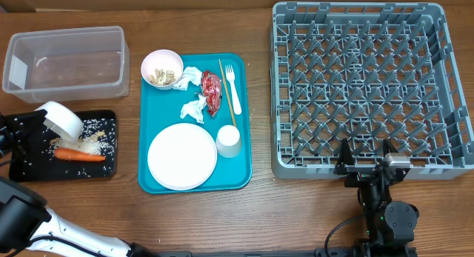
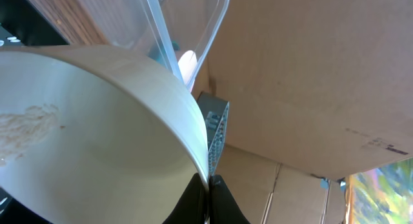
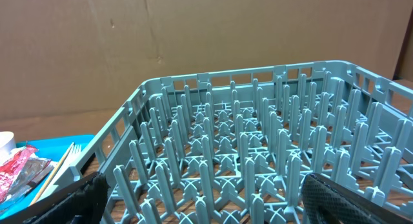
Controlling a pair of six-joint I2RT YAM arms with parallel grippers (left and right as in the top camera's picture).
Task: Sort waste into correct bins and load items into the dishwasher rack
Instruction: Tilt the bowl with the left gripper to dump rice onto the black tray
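Step in hand, judged from the layout: emptying food scraps from a dish before racking it. The left end effector is pinched closed on the rim of a small white round bowl. The bowl is tipped on its side above the far edge of the shallow black rectangular tray. Pale rice-like scraps and an orange carrot lie in that tray. The left wrist view shows a faint smear of rice on the bowl's inner wall.

To finish well, keep the bowl's mouth inside the tray's outline and tilt it further, so the residue falls on the tray and not on the table. The thin rim grip may slip, so any shake should be gentle.

The clear plastic rectangular tub stands just behind the tray. The bowl's likely destination, the large square grey plastic dishwasher rack, is well apart at the right and holds nothing. The right end effector waits at the rack's near wall, jaws wide and empty.
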